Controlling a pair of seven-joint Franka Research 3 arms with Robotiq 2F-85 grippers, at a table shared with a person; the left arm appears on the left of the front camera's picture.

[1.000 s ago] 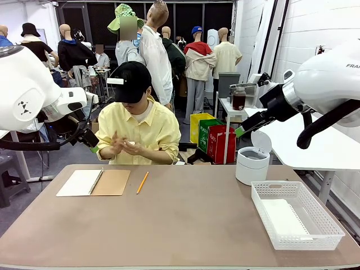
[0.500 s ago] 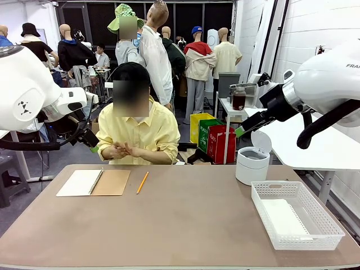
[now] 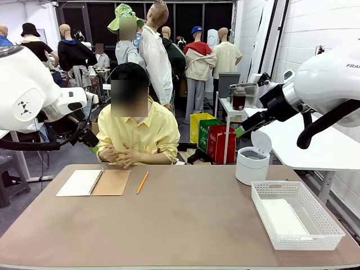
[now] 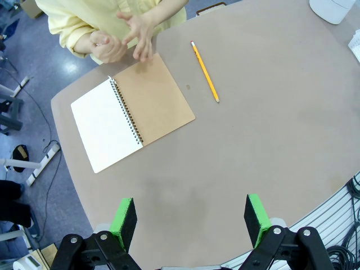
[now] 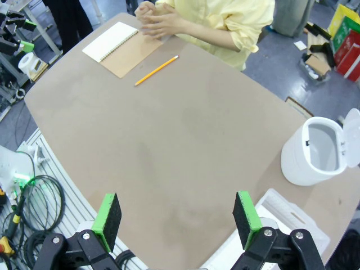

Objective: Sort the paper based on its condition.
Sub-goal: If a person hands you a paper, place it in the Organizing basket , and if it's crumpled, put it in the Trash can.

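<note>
**Right gripper (image 5: 177, 216) open and raised, nearer arm to the sheet in the basket**

Its jaws stand wide apart and hold nothing, high above the table's right side. The one sheet of paper (image 3: 284, 216) in sight lies flat in the white basket (image 3: 279, 184), below that gripper and nearer the robot's edge. Its long axis runs along the basket, near to far. The left gripper (image 4: 190, 220), also spread and empty, hangs above the notebook (image 4: 132, 109), well apart from the basket. The person's hands (image 3: 121, 154) are close together beside the notebook; whether they hold paper I cannot tell.
</note>
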